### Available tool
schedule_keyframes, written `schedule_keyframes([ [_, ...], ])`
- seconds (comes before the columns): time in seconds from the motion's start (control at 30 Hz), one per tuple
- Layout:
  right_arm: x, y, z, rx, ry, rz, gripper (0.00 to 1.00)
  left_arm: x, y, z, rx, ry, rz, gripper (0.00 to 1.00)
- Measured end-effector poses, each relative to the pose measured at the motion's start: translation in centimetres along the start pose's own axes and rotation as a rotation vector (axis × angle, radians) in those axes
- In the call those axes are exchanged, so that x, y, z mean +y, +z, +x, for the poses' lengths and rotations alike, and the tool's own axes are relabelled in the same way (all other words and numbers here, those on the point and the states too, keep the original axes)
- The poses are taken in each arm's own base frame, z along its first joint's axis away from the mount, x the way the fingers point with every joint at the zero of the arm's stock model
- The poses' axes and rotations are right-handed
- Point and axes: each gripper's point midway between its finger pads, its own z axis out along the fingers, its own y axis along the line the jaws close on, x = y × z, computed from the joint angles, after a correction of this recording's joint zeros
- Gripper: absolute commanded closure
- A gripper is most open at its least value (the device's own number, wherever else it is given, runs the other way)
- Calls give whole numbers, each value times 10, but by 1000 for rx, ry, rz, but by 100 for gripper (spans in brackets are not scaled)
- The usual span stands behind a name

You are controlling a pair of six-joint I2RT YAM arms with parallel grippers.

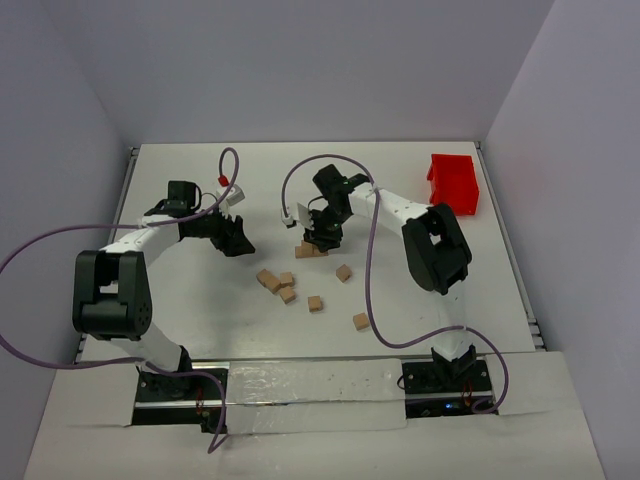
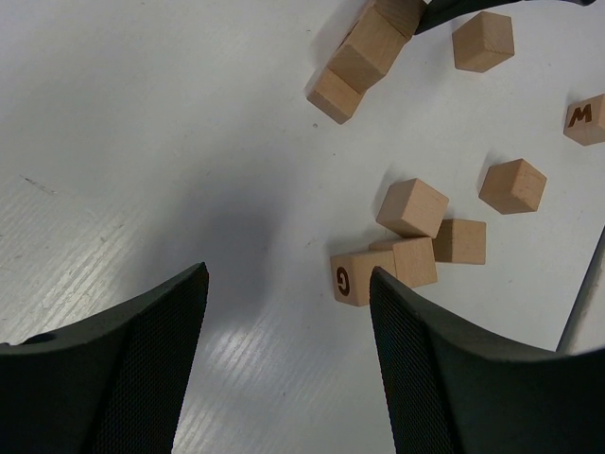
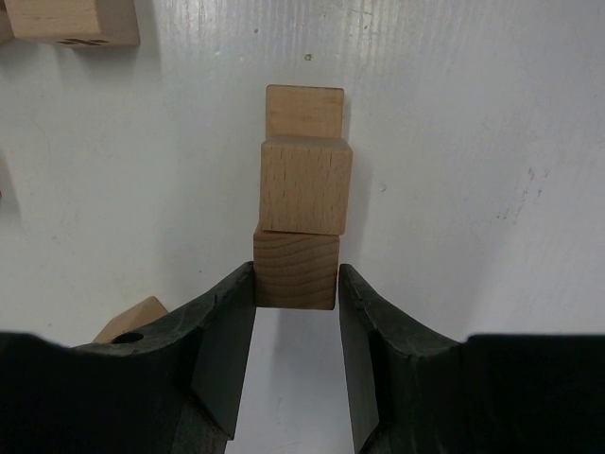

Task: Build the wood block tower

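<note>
On the white surface (image 1: 450, 290), well apart from the red plastic bin (image 1: 455, 183), the left gripper (image 2: 288, 274) is held spread and empty over loose small tan wooden cubes (image 1: 288, 295). The nearest cube (image 3: 296, 253) of a small stack is pinched by the right gripper (image 3: 296, 284). They are judged light, rigid and smooth; opposite flat faces are best gripped squarely.

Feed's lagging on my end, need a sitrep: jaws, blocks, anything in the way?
Left gripper: jaws open, empty. Right gripper: jaws shut on block of small stack. Loose blocks nearby, none blocking.
</note>
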Motion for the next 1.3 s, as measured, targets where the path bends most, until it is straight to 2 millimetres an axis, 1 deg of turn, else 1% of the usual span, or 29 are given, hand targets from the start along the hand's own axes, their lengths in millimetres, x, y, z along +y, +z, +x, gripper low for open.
schedule_keyframes([
  [0.13, 0, 0, 0, 1, -1, 0, 53, 0, 0, 0, 0, -1, 1, 24],
  [0.2, 0, 0, 0, 1, -2, 1, 52, 0, 0, 0, 1, -1, 1, 23],
  [0.27, -1, 0, -1, 2, -3, 1, 45, 0, 0, 0, 0, -1, 1, 20],
  [0.3, -1, 0, -1, 2, -4, 2, 45, 0, 0, 0, 1, -1, 1, 20],
  [0.33, -2, 0, -2, 2, -6, 3, 41, 0, 0, 0, 0, 0, 1, 17],
  [0.37, -1, 0, -2, 2, -7, 3, 39, 0, 0, 0, 0, 0, 1, 16],
  [0.63, 2, 2, -7, 2, -15, -5, 25, 0, 0, 1, 0, 2, 1, 9],
  [0.67, 3, 2, -7, 2, -16, -6, 20, 0, 0, 1, 0, 2, 1, 9],
  [0.7, 3, 3, -8, 2, -16, -7, 11, 0, 1, 1, 0, 3, 1, 8],
  [0.77, 4, 3, -9, 1, -15, -9, 2, 0, 1, 3, 2, 1, 2, 8],
  [0.83, 5, 4, -10, 1, -13, -11, 0, -1, 2, 5, 4, 0, 7, 7],
  [1.03, 8, 4, -13, 0, 8, -12, 0, -8, 1, 11, 1, 20, 22, 7],
  [1.1, 8, 2, -15, -2, 15, -8, 0, -10, -1, 9, -7, 38, 20, 7],
  [1.2, 7, -6, -21, -13, 17, 9, 0, -13, -6, 4, -23, 80, 16, 10],
  [1.3, 4, -22, -32, -36, 13, 40, 0, -17, -12, -2, -37, 158, 15, 12],
])
